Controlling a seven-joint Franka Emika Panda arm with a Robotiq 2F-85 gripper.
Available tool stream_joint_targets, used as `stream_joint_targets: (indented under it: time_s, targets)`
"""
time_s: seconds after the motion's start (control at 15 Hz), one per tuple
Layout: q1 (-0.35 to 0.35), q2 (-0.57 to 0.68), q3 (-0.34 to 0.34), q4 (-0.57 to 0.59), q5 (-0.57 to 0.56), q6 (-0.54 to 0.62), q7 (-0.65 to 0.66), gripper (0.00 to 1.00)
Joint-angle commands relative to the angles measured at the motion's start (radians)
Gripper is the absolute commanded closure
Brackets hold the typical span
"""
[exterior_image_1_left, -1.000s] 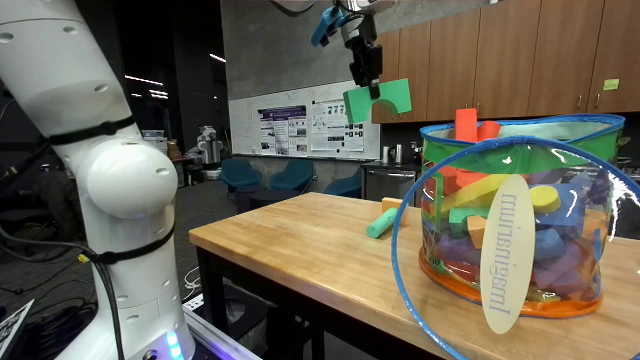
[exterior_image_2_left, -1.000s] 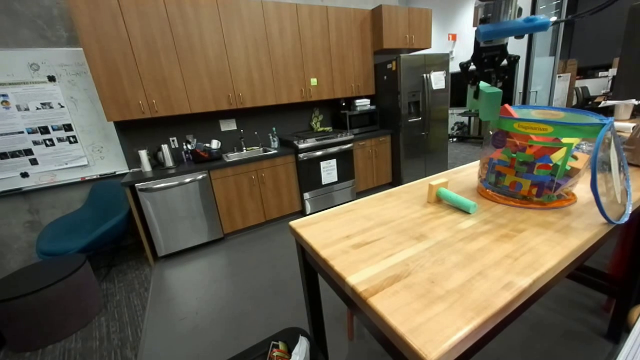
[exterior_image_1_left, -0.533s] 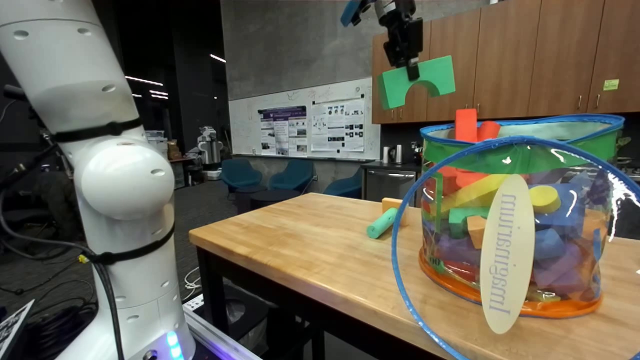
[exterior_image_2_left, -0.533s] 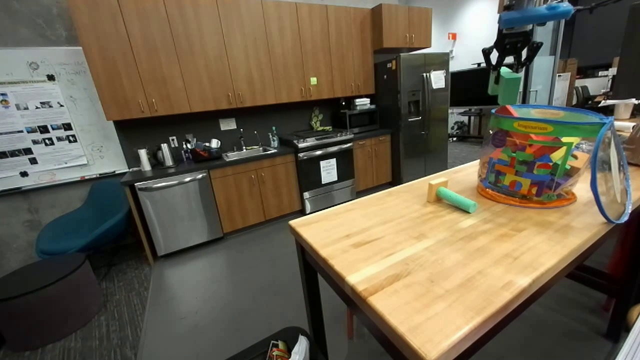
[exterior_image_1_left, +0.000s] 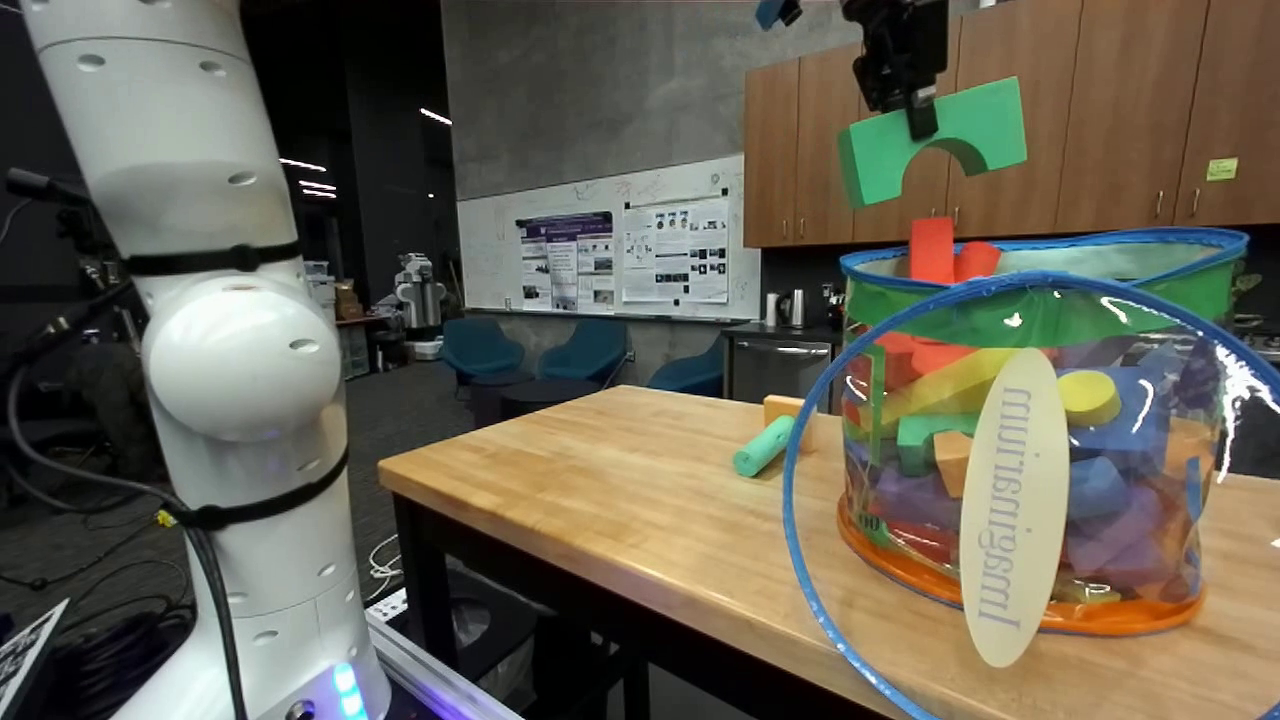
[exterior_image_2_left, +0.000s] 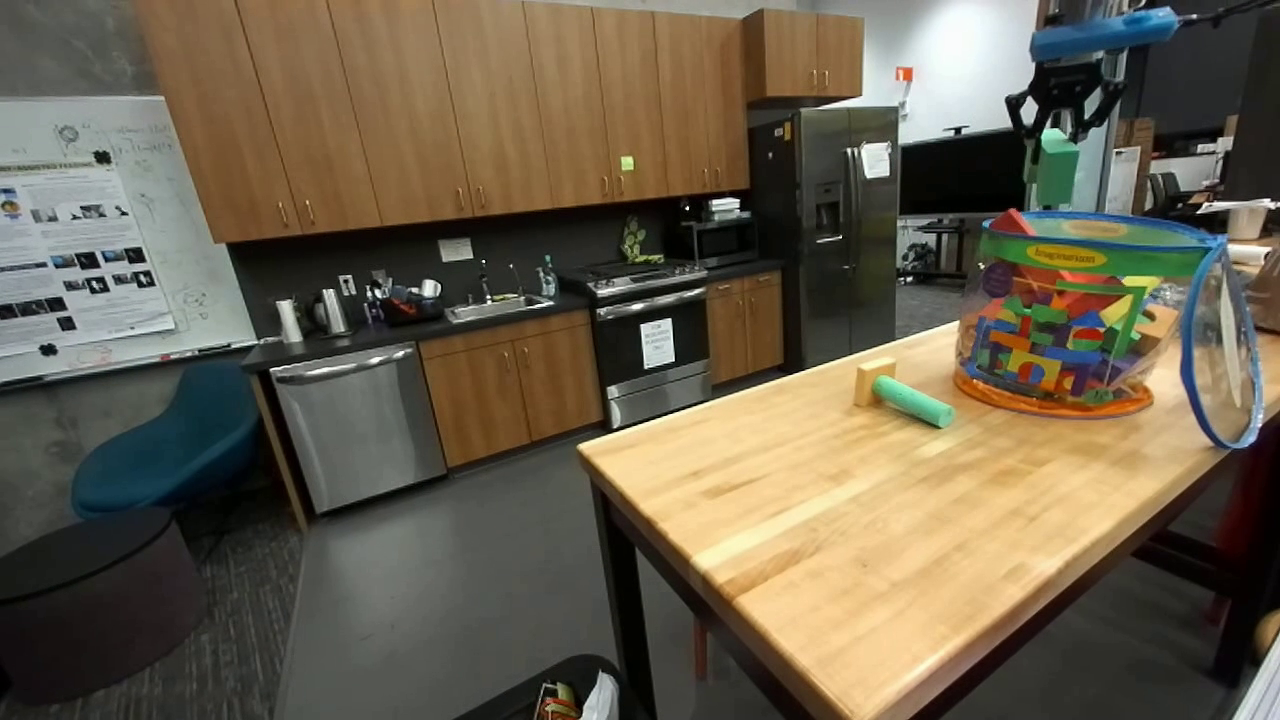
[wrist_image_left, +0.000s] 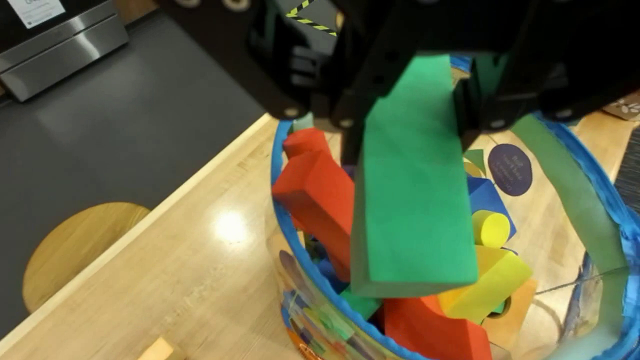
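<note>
- Tub (exterior_image_2_left: 1140, 262), lid (exterior_image_2_left: 1222, 345) open, colorful blocks (wrist_image_left: 492, 282) inside, red block (exterior_image_1_left: 932, 252) poking out top
- gripper (wrist_image_left: 410, 140) pinching a green arch (exterior_image_1_left: 972, 118) right above the tub
- green cylinder (exterior_image_2_left: 912, 400), orange block (exterior_image_2_left: 869, 384) chilling near the tub

White Panda arm (exterior_image_1_left: 240, 365) stands nearly upright from here, upper link (exterior_image_1_left: 165, 150) leaning a little, base light (exterior_image_1_left: 348, 690) glowing blue. Robotiq gripper (wrist_image_left: 409, 149) hangs high, tilted slightly, pointing down; both black fingers (wrist_image_left: 353, 137) clamped in a grip, tips apart.
</note>
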Motion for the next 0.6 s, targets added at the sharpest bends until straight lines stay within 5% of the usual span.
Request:
stream_joint_targets:
  time_s: [0.0,0.53]
  targets:
    - [-0.033,0.102,-0.041,0.089,0.057,0.003,-0.04,0.84]
    - [-0.083,0.232,-0.074,0.122,0.152,0.118,-0.033,0.84]
